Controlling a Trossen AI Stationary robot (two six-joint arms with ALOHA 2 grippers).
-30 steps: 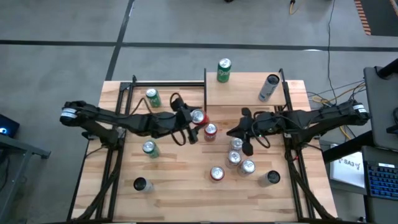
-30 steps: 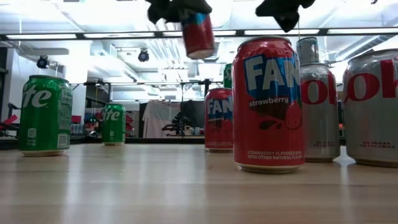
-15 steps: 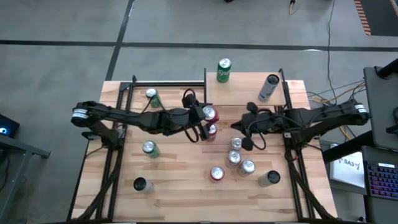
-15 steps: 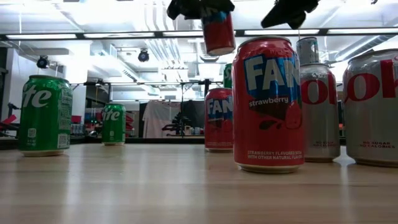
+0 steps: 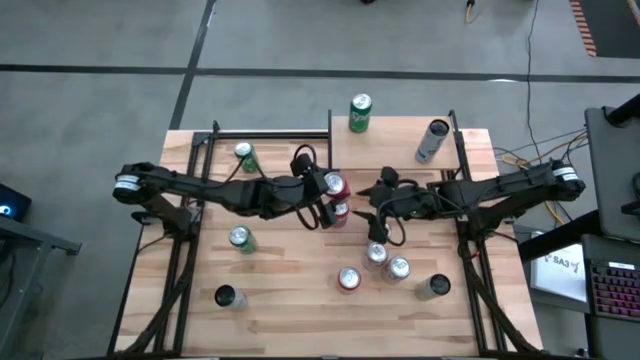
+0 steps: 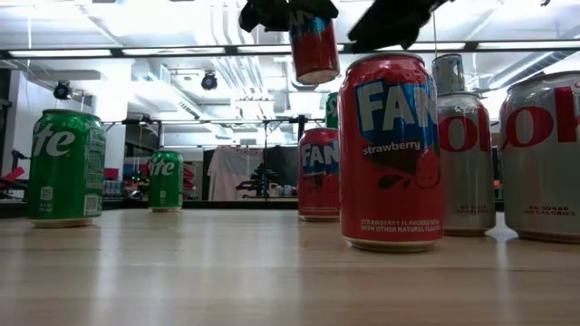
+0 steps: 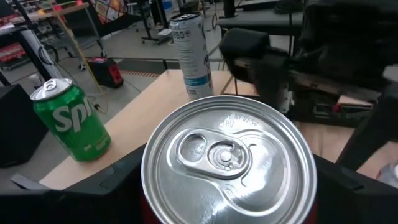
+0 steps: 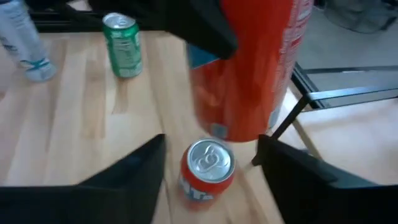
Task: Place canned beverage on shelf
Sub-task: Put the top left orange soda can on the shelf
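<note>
Left gripper (image 5: pixel 322 197) clamps red can (image 5: pixel 335 185) aloft, short of shelf (image 5: pixel 390 140). Right gripper (image 5: pixel 378 203) has spread open, advanced toward can, holding nothing. Handover likely; placement pending.

A robotics lab or workshop is showing here. The wooden table (image 5: pixel 270 290) is standing on a bare grey concrete floor (image 5: pixel 100 40) with cables (image 5: pixel 530 60) trailing across it. Fluorescent strip lights (image 6: pixel 118 52) and exposed ducts are hanging overhead, and equipment racks (image 6: pixel 263 177) are crowding the background behind the soda cans.
</note>
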